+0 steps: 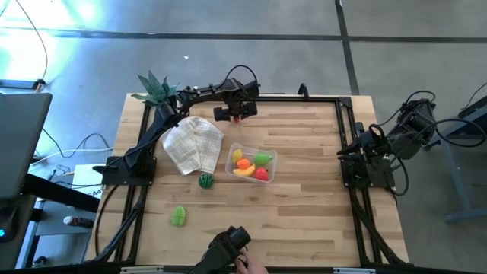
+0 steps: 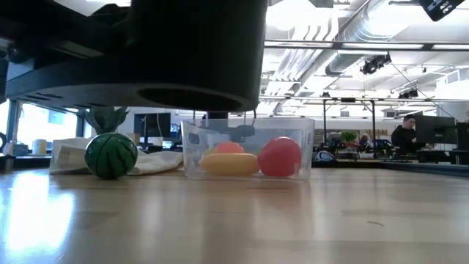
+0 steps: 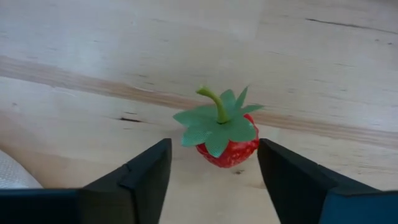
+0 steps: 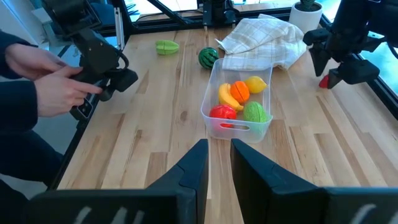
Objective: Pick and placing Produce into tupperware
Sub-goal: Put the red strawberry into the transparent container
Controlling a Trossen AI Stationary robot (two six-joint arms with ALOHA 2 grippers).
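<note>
A red toy strawberry [image 3: 227,149] with a green leafy cap lies on the wood near the table's far edge, seen small in the high view [image 1: 238,118]. My left gripper [image 3: 214,165] hangs over it, open, one finger on each side and neither touching. The tupperware [image 1: 271,156], a clear lidless tub, stands mid-table holding a banana, an orange, a lemon, a green fruit and a red fruit [image 4: 222,112]. A striped watermelon ball [image 1: 205,180] and a green produce piece [image 1: 179,216] rest on the table. My right gripper [image 4: 219,163] waits at the right edge, open by a narrow gap.
A crumpled checked cloth [image 1: 194,143] lies left of the tub, and a potted plant [image 1: 156,87] stands at the far left corner. A person's hands [image 4: 59,87] hold a dark device [image 1: 228,245] at the near edge. Black rails [image 1: 350,129] frame the table.
</note>
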